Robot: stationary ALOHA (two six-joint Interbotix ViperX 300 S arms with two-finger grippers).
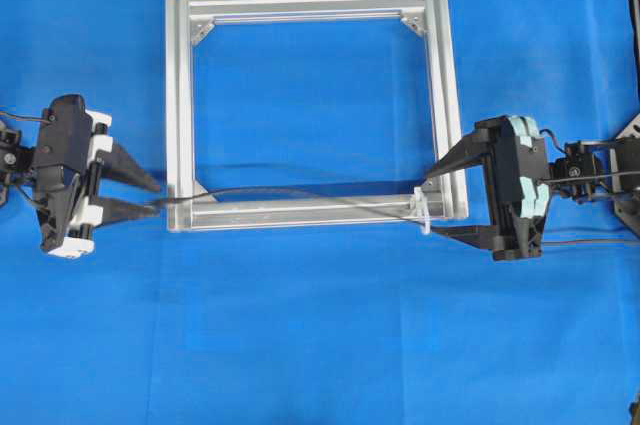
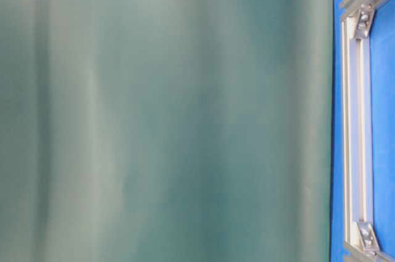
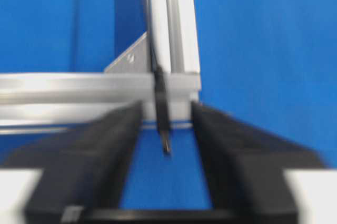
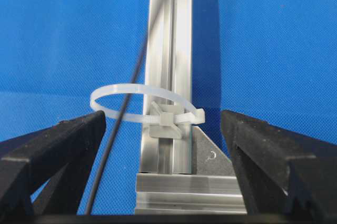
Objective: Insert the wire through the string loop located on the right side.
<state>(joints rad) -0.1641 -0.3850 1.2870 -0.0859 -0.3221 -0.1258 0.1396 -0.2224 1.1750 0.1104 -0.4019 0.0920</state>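
The wire (image 1: pixel 280 191) lies along the near bar of the aluminium frame (image 1: pixel 180 95). Its slim plug tip (image 3: pixel 162 108) sticks out past the frame's left corner, between the fingers of my left gripper (image 1: pixel 156 198), which stands open and touches neither side of it. In the right wrist view the wire (image 4: pixel 113 134) runs down through the white string loop (image 4: pixel 167 118), tied on the bar near the right corner (image 1: pixel 425 217). My right gripper (image 4: pixel 163 121) is open around that corner, and the wire passes close to its left finger (image 4: pixel 79 134).
A blue cloth covers the table. The table-level view is mostly blocked by a blurred grey-green surface, with one whole frame bar (image 2: pixel 357 120) and the ends of two others showing at the right. Silver corner brackets (image 1: pixel 412 23) sit inside the frame.
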